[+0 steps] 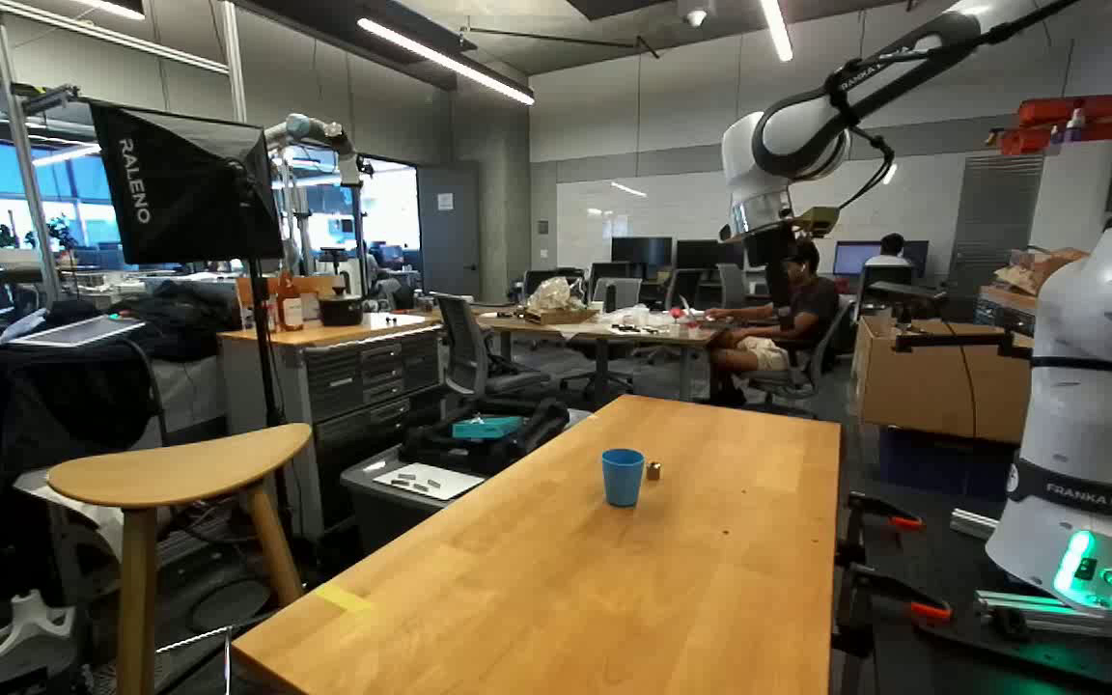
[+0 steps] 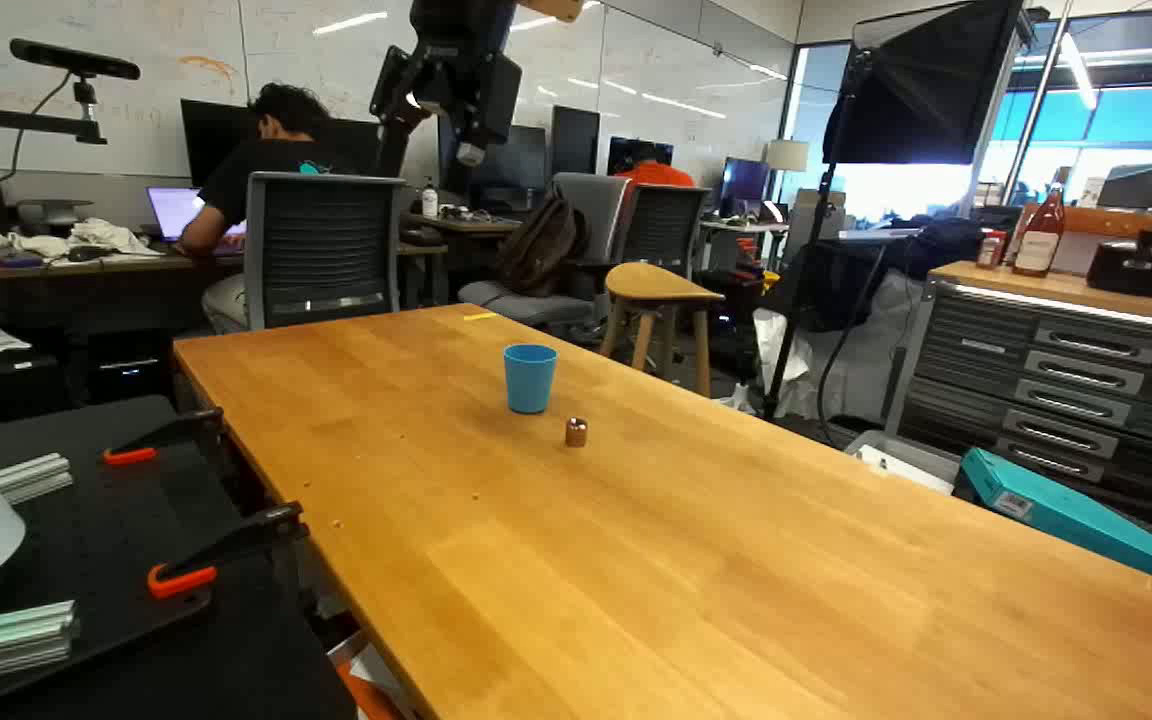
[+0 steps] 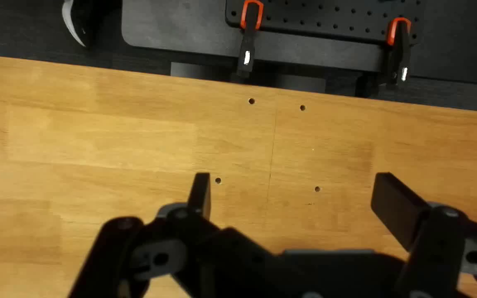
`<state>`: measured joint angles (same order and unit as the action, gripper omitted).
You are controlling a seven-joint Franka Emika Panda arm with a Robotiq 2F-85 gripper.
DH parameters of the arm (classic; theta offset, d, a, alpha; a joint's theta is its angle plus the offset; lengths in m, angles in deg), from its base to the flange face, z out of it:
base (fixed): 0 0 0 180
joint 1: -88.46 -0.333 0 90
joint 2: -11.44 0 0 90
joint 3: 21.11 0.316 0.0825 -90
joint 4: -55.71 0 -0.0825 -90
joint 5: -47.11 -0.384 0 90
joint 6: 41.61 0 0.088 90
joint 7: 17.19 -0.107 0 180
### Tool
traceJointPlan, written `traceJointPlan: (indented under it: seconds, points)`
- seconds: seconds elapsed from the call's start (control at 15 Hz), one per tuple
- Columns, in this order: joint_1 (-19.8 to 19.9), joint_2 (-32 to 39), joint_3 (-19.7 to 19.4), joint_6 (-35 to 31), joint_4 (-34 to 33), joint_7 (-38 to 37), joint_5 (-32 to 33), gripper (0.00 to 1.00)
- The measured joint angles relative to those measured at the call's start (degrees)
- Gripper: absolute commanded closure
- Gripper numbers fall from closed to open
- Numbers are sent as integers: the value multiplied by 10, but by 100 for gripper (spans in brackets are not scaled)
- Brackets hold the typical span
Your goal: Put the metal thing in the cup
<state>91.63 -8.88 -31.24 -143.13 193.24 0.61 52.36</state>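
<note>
A small blue cup (image 1: 623, 480) stands upright on the light-wood table (image 1: 537, 598). It also shows in an exterior view (image 2: 530, 382). A small shiny copper-coloured metal thing (image 1: 653, 470) sits on the table close beside the cup, apart from it. It shows again in an exterior view (image 2: 576, 432). My gripper (image 2: 431, 155) hangs high above the table. It also shows in an exterior view (image 1: 778, 294). In the wrist view the fingers (image 3: 293, 178) are spread wide with nothing between them, over bare wood. The cup and metal thing are out of the wrist view.
Black clamps with orange ends (image 2: 181, 580) hold along the table's robot-side edge, beside the black base plate (image 3: 180, 25). A wooden stool (image 1: 180, 468) and a grey bin (image 1: 421, 502) stand by the opposite side. People sit at desks behind.
</note>
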Motion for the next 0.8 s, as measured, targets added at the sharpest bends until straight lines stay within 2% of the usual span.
traceJointPlan:
  seconds: [0.47, 0.6, 0.8]
  points:
    - [0, 0, 2, -4, -1, 0, 1, 0]
    - [0, 9, 12, -61, 7, -7, 11, 0]
    - [0, 66, 29, -200, 15, -38, 43, 0]
